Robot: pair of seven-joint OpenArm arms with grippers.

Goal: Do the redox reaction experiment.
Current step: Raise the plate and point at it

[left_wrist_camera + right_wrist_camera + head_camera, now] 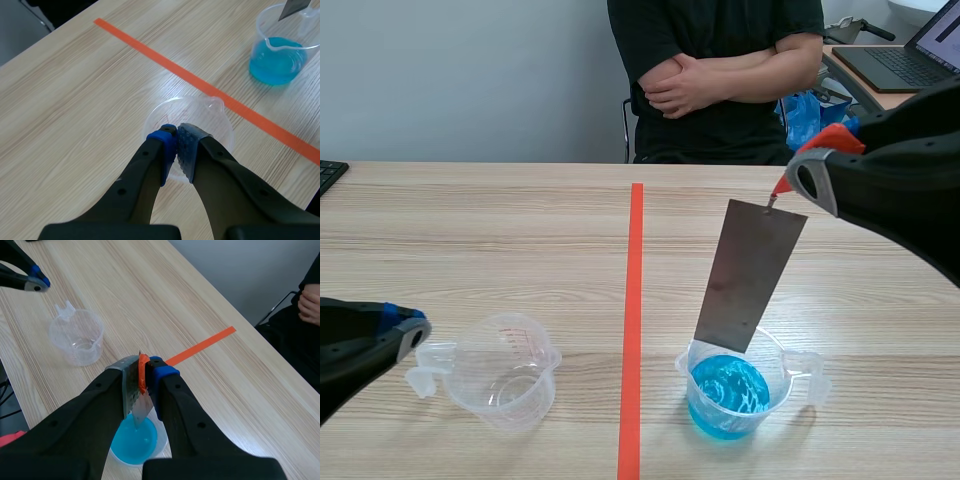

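Right hand [145,371] is pinching an orange clip [830,138] dangling the metal plate [750,275] tilted over the blue-liquid beaker [728,398] on the desk [520,240]; left hand [176,136] is moving pressed together by the empty beaker [505,372].

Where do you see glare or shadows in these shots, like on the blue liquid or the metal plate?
Scene view: white glints ripple on the blue liquid; the metal plate looks dull, no hot spot; a faint shadow sits by the empty beaker. Right wrist view: the liquid reads evenly blue. Left wrist view: no hard shadows on the table.

person [720,70] arms folded across table [470,230]; laptop [910,55] far right; keyboard [328,175] at table edge
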